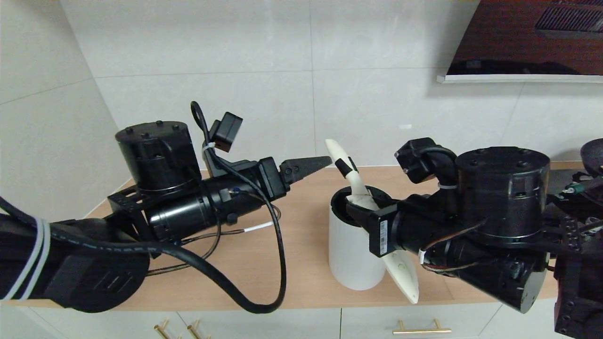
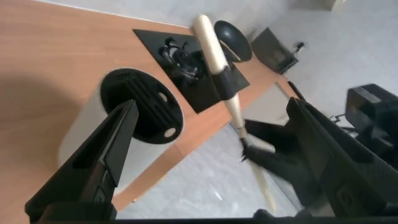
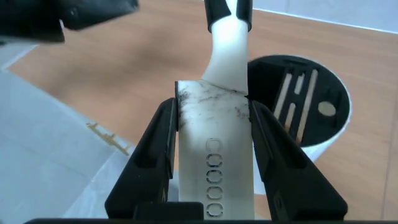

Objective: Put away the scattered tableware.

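Right gripper [image 1: 360, 208] is clamped on the white knife [image 1: 399, 269] by its blade. The knife is tilted, handle up over the slotted holder [image 1: 351, 259], tip hanging down in front of it. Left gripper [image 1: 308, 165] has its jaws apart, empty, beside the holder above the countertop [image 1: 301, 212].

Risks: the smooth blade could pivot or slip in the jaws, and a tip that misses a slot would jam on the top or knock the holder over.

Count: one knife, one holder.
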